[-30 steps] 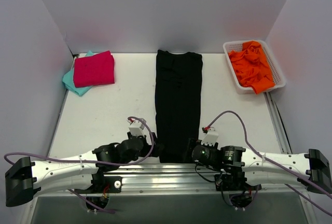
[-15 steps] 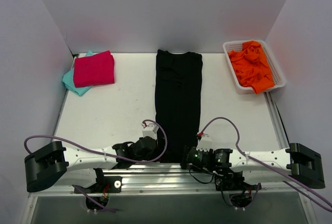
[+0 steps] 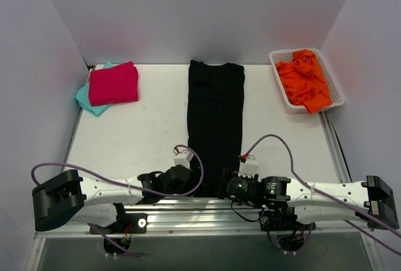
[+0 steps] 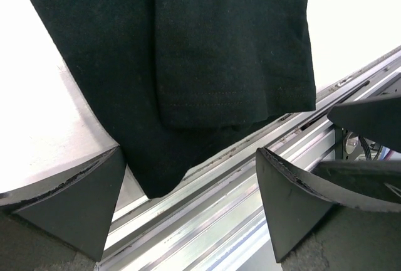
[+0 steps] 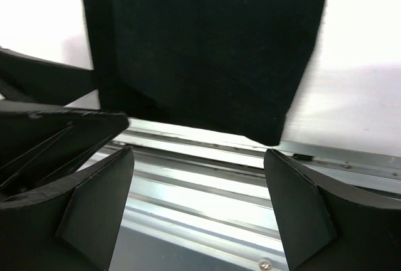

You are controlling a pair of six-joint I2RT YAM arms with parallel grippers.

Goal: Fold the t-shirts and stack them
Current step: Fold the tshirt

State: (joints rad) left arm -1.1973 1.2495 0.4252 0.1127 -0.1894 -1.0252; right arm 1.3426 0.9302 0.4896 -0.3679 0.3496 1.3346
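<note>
A black t-shirt [image 3: 215, 127], folded into a long narrow strip, lies down the middle of the table. Its near hem shows in the left wrist view [image 4: 188, 64] and the right wrist view [image 5: 200, 51], reaching the table's edge. My left gripper [image 3: 193, 183] sits at the hem's near left corner, and my right gripper [image 3: 223, 186] at its near right corner. Both the left gripper [image 4: 188, 205] and the right gripper [image 5: 197, 205] are open over the metal rail, holding nothing. A folded magenta-pink t-shirt [image 3: 113, 83] rests on a teal one [image 3: 88, 100] at the back left.
A white basket [image 3: 281, 89] with crumpled orange cloth [image 3: 304, 78] stands at the back right. A metal rail [image 3: 200, 205] runs along the table's near edge under both grippers. White walls enclose the left, back and right sides.
The left wrist has swung right toward the black shirt's near hem. The right gripper dipped toward the rail, then came back a little. The shirts have not moved.
</note>
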